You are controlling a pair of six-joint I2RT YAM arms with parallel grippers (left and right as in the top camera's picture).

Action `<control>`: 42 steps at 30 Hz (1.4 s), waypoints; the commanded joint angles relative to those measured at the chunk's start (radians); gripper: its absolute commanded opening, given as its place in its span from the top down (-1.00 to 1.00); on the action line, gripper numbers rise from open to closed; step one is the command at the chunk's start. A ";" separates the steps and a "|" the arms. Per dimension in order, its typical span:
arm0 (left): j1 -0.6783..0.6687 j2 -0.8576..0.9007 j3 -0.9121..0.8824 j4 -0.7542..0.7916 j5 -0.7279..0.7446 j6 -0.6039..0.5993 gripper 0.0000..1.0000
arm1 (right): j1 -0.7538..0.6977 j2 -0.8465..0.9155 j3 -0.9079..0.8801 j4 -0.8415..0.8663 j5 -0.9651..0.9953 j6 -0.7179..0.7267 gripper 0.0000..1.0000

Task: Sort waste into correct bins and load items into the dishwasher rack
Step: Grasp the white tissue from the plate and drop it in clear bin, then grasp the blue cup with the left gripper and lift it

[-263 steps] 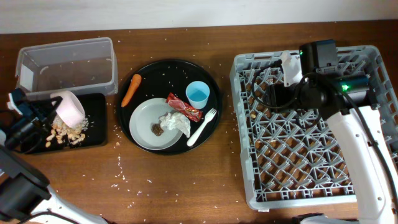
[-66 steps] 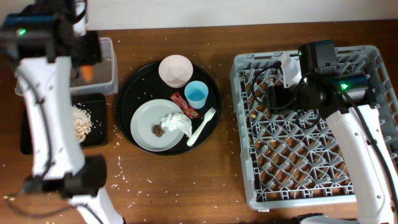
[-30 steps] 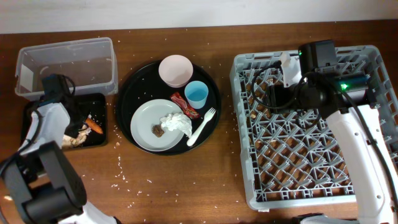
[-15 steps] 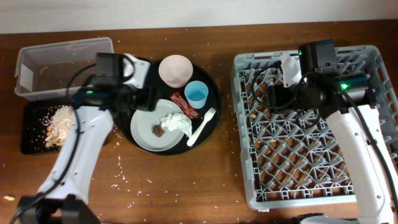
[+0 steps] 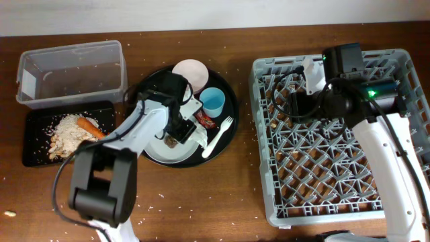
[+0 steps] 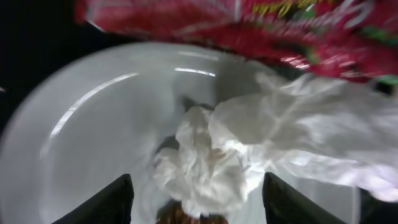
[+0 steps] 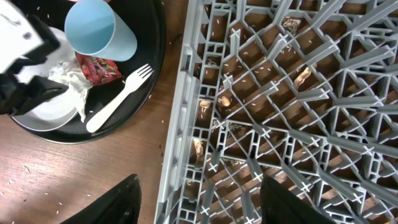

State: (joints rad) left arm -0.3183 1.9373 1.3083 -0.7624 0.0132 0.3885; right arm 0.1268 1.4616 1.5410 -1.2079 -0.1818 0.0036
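Jaws, left gripper (image 6: 199, 200): wide apart, gripping nothing, straddling crumpled white napkin (image 6: 249, 143).
Napkin: on pale grey round plate (image 6: 93, 137), 3 o'clock side from overhead; red snack wrapper (image 6: 217, 18) at 2 o'clock.
Jaws, right gripper (image 7: 199, 202): apart, empty, above rim of large grey plastic dishwasher rack (image 7: 180, 124).
Orange carrot (image 5: 89, 126): on rice-like scraps (image 5: 62, 134) in shallow black rectangular tray (image 5: 32, 154).
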 commanded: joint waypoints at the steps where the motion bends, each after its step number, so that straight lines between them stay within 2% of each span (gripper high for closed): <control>1: 0.000 0.087 0.003 0.006 -0.014 0.025 -0.29 | -0.004 0.000 0.013 -0.009 0.009 0.005 -0.21; 2: 0.000 0.095 0.003 0.010 -0.013 0.025 -0.28 | -0.004 0.000 0.013 -0.009 0.009 0.005 -0.21; 3: 0.000 0.098 0.003 0.017 -0.014 0.025 -0.15 | -0.004 0.000 0.013 -0.008 0.009 0.005 -0.21; 4: 0.000 0.098 0.003 0.022 -0.013 0.025 0.10 | -0.004 0.000 0.013 -0.008 0.009 0.005 -0.21; 6: 0.000 0.098 0.003 0.028 -0.014 0.025 0.88 | -0.004 0.000 0.013 -0.008 0.009 0.005 -0.21; 7: 0.000 0.098 0.006 0.029 -0.014 0.024 0.99 | -0.004 0.000 0.013 -0.008 0.009 0.005 -0.21; 10: 0.000 0.091 0.085 -0.035 -0.009 -0.027 0.99 | -0.004 0.000 0.013 -0.009 0.009 0.005 -0.21; 13: 0.022 0.068 0.246 -0.144 -0.010 -0.101 0.99 | -0.004 0.000 0.013 -0.009 0.009 0.005 -0.21; 15: 0.095 0.049 0.429 -0.225 -0.010 -0.199 0.99 | -0.004 0.000 0.013 -0.008 0.009 0.005 -0.21; 17: 0.204 0.042 0.553 -0.242 -0.011 -0.248 0.99 | -0.004 0.000 0.013 -0.008 0.009 0.005 -0.21; 20: 0.377 0.045 0.580 -0.149 -0.055 -0.299 0.99 | -0.004 0.000 0.013 -0.007 0.009 0.005 -0.21; 21: 0.459 0.047 0.570 -0.078 -0.089 -0.341 0.99 | -0.004 0.000 0.013 -0.007 0.009 0.005 -0.21; 24: 0.584 0.068 0.539 0.078 -0.077 -0.374 0.99 | -0.004 0.000 0.013 -0.007 0.009 0.005 -0.21; 25: 0.601 0.081 0.539 0.097 -0.063 -0.374 0.89 | -0.004 0.000 0.013 -0.007 0.009 0.005 -0.21; 26: 0.615 0.100 0.539 0.111 -0.055 -0.374 0.03 | -0.004 0.000 0.013 -0.008 0.009 0.006 -0.21; 27: 0.616 0.114 0.539 0.120 -0.055 -0.374 -0.74 | -0.004 0.000 0.013 -0.008 0.009 0.006 -0.21; 28: 0.616 0.126 0.539 0.127 -0.055 -0.374 -0.98 | -0.004 0.000 0.013 -0.008 0.009 0.006 -0.21; 33: 0.611 0.127 0.563 0.127 -0.031 -0.373 -0.98 | -0.004 0.000 0.013 -0.008 0.009 0.006 -0.21; 34: 0.605 0.113 0.589 0.085 0.021 -0.361 -0.98 | -0.004 0.000 0.013 -0.008 0.009 0.006 -0.21; 37: 0.542 0.038 0.616 -0.087 0.384 -0.335 -0.88 | -0.004 0.000 0.013 -0.008 0.009 0.006 -0.21; 38: 0.507 0.035 0.616 -0.152 0.444 -0.335 -0.87 | -0.004 0.000 0.013 -0.008 0.008 0.006 -0.21; 39: 0.473 0.035 0.615 -0.203 0.451 -0.333 -0.85 | -0.004 0.000 0.013 -0.008 0.009 0.006 -0.21; 42: 0.320 0.037 0.567 -0.337 0.388 -0.203 -0.79 | -0.004 0.000 0.013 -0.008 0.009 0.005 -0.21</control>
State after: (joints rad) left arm 0.1055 2.0018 1.9049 -1.0344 0.3725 0.0753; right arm 0.1268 1.4620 1.5410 -1.2182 -0.1818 0.0036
